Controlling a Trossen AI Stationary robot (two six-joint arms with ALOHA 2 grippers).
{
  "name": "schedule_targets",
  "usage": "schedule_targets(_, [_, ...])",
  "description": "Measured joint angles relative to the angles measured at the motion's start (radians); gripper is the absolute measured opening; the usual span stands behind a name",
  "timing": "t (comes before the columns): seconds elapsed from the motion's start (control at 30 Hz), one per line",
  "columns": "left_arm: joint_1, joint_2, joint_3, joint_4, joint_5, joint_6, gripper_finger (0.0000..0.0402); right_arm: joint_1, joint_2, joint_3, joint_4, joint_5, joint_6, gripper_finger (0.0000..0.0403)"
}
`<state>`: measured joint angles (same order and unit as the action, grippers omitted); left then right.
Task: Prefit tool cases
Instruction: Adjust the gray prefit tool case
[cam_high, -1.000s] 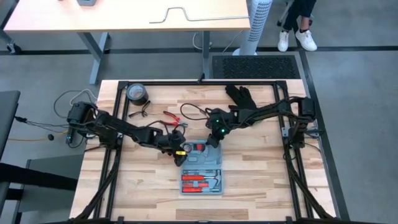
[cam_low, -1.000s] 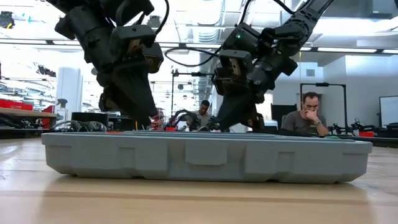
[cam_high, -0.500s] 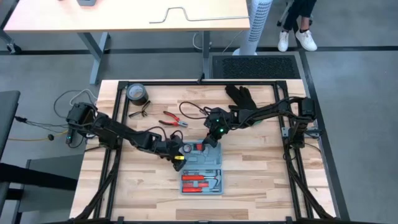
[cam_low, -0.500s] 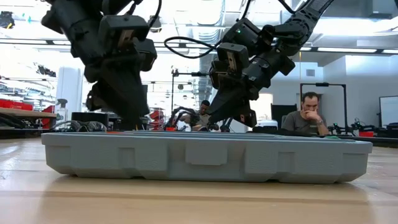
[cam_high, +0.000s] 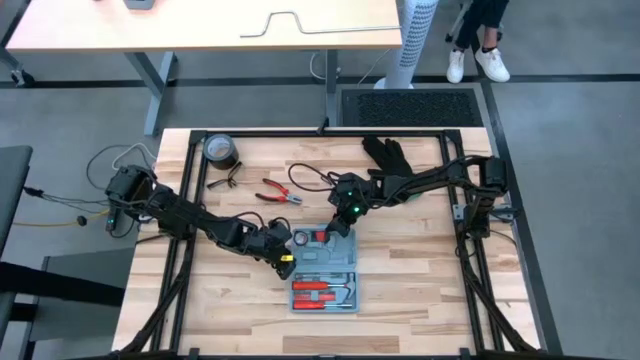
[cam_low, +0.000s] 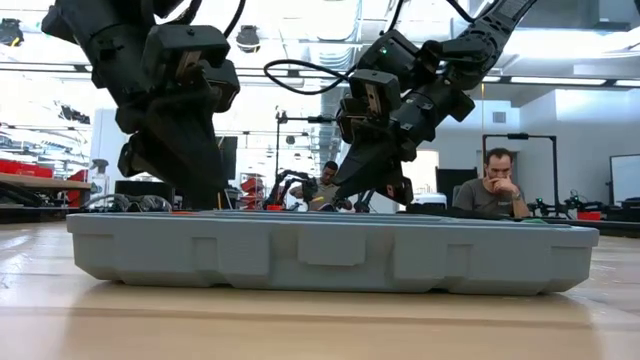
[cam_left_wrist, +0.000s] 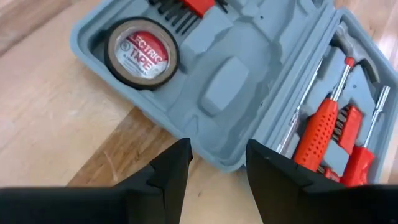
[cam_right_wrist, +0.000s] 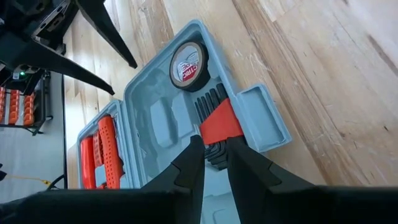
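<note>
With the case (cam_high: 323, 272) lying open mid-worktop (cam_high: 420, 280), I hover my left gripper (cam_left_wrist: 216, 163), jaws spread, just off its left edge while my right gripper (cam_right_wrist: 213, 151), jaws narrowly parted, hangs over the hex keys (cam_right_wrist: 214, 121), which likely need seating next.

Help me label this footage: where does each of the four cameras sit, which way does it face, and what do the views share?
High view: above the table, looking straight down; both arms and the open tool case show.
Low view: at table-top height, level across the case's side wall into the room; both arms hang in from above.
Left wrist view: on the left arm, looking past the open left gripper at the case.
Right wrist view: on the right arm, past the right gripper.
Shared: both wrist views show the tape roll seated in the case.
</note>
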<state>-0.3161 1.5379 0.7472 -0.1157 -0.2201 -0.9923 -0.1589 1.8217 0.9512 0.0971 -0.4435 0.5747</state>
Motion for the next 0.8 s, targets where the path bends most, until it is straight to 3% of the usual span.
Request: schedule_targets(0.8, [0.008,0.034,0.000,0.002,-0.008,-0.086,0.0150,0.000,-0.001,0.000,-0.053,-0.001,0.006,0.0077])
